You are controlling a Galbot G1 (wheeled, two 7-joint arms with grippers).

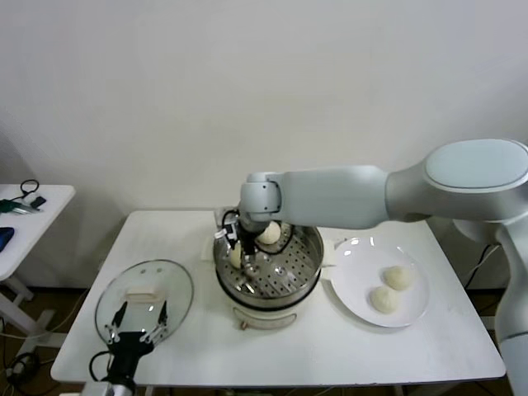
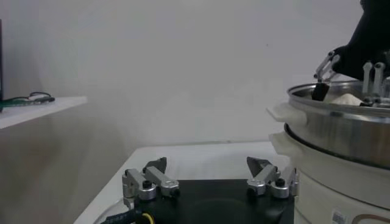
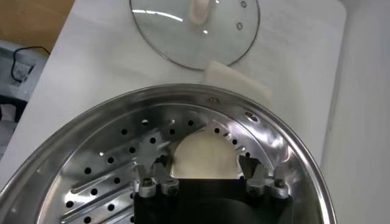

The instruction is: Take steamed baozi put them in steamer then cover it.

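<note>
Two steamed baozi lay inside the steamer, which stood near the middle of the white surface: one at the far wall, the other on the perforated floor at the side toward the robot's left. The right end effector was down inside the steamer over that second bun, its fingers spread to either side of it and released. Two more buns sat on a white plate just beside the steamer, on the robot's right. The cover lay flat on the surface to the steamer's left, handle up. The left end effector hovered over the cover's near edge, released, fingers wide.
</note>
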